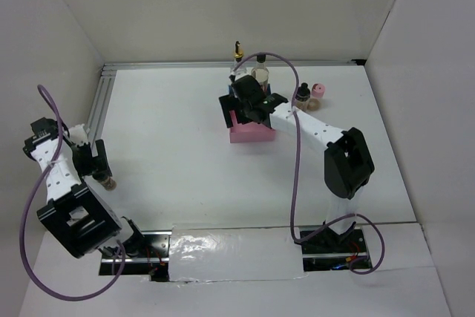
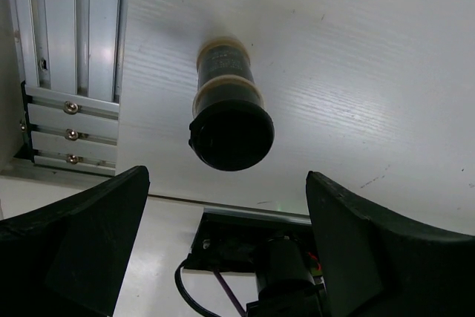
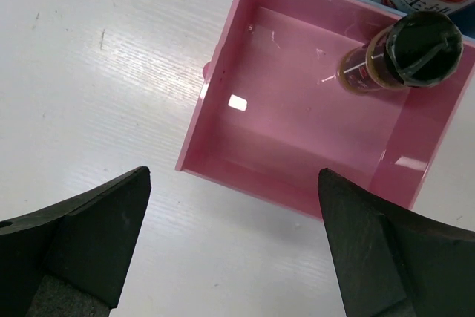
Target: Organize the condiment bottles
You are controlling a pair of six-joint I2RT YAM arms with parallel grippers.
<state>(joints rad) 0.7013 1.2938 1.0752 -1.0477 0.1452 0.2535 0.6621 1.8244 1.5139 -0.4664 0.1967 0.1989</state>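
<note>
Wrist views: one spice jar [image 3: 415,42] in the pink tray [image 3: 289,146] beyond the released right gripper [image 3: 234,176], a second jar [image 2: 228,113] loose before the released left gripper [image 2: 226,176].

Left arm [image 1: 59,176] and right arm [image 1: 315,133]: white links, chunky black joint housings. A purple cable [image 1: 297,168] loops loose off each one. Left tool [image 1: 98,167] and right tool [image 1: 246,105] show matte black, broad, wedge-shaped fingers [image 3: 82,243].
</note>
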